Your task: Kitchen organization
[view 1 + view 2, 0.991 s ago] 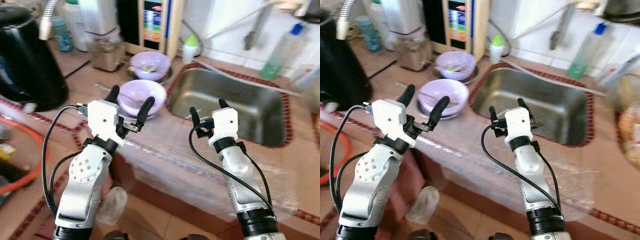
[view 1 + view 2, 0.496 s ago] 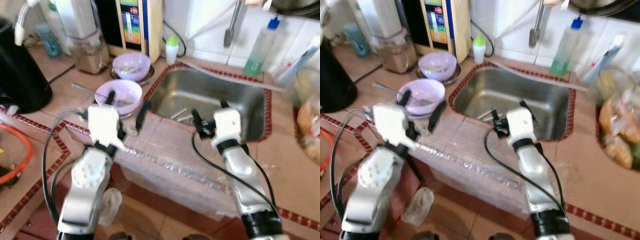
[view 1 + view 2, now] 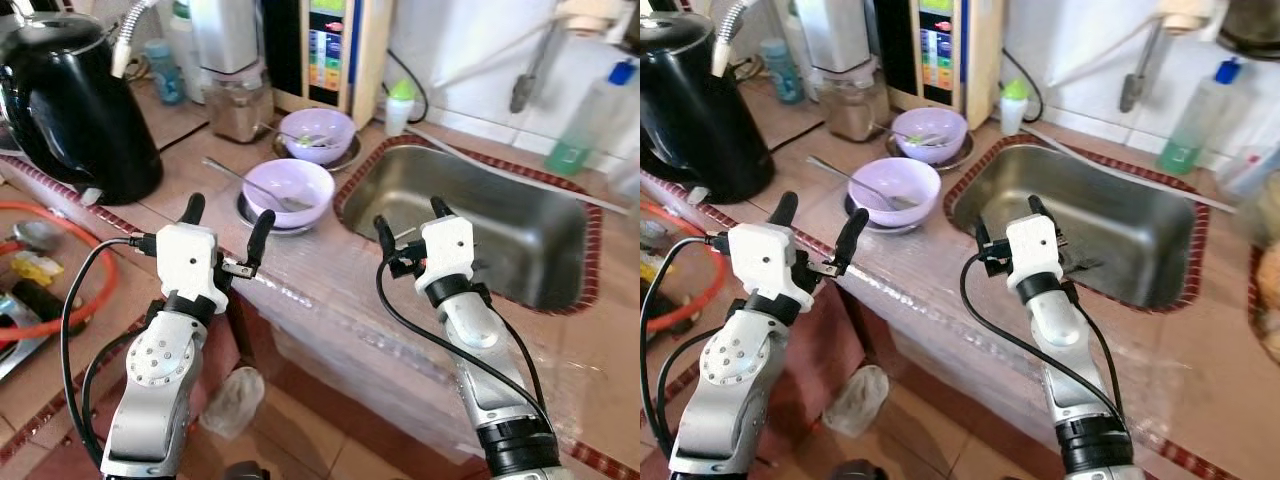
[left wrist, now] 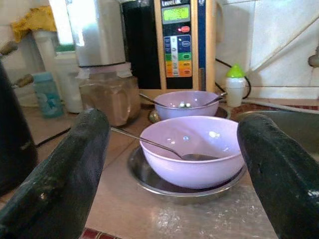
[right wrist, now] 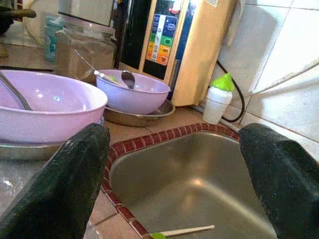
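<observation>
Straight ahead of the left gripper [image 3: 222,236], spread and empty, sits the near lilac bowl [image 3: 289,190] on the worktop [image 3: 330,262]; the right gripper [image 3: 412,233], also spread, faces the sink [image 3: 480,220].

White tiled wall [image 3: 470,40], terracotta countertop [image 3: 330,270], tiled floor [image 3: 300,440]
</observation>
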Robot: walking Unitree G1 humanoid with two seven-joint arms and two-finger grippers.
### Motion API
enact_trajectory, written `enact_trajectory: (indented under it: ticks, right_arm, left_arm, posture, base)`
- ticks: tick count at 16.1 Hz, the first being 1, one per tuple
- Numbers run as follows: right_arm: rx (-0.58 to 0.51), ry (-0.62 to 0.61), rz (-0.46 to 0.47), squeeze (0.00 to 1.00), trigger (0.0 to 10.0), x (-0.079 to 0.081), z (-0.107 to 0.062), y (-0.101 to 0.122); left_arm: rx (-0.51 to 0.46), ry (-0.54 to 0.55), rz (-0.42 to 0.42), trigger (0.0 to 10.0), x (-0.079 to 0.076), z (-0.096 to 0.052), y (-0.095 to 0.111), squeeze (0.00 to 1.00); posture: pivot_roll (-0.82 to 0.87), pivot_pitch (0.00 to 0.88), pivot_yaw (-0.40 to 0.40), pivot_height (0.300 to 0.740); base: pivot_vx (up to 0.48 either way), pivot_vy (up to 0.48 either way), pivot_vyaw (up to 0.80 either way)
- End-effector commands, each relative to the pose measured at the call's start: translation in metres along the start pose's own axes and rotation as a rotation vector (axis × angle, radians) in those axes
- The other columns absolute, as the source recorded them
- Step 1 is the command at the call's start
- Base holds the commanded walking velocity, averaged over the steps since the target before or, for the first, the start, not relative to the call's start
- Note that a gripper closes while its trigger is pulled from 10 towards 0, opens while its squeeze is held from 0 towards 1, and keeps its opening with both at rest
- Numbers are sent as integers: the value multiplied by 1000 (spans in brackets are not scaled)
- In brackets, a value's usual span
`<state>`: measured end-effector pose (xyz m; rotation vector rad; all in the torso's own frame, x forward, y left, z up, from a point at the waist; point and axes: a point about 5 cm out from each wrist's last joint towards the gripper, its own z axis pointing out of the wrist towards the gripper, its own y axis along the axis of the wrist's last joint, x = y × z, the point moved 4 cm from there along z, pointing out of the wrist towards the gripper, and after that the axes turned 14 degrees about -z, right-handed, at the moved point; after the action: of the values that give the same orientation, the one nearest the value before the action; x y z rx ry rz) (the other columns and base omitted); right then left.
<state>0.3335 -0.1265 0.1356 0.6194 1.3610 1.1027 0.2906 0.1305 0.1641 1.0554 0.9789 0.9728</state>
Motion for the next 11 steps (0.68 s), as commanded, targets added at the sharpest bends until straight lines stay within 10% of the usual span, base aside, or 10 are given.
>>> enact_trajectory:
  ticks: [1,11]
  right_arm:
    - [-10,-9,0,0,10000,-5,0,3]
    - [-23,-7,-4,0,10000,-3,0,6]
  left_arm:
    - [-32,-19,1,10000,-4,1,8,0]
    - [-43,-59,-9,10000,-11,4,12,0]
  posture:
    - [-6,0,7,740]
    - [-7,0,13,740]
  base:
    - [0,0,0]
    - [132,0,0]
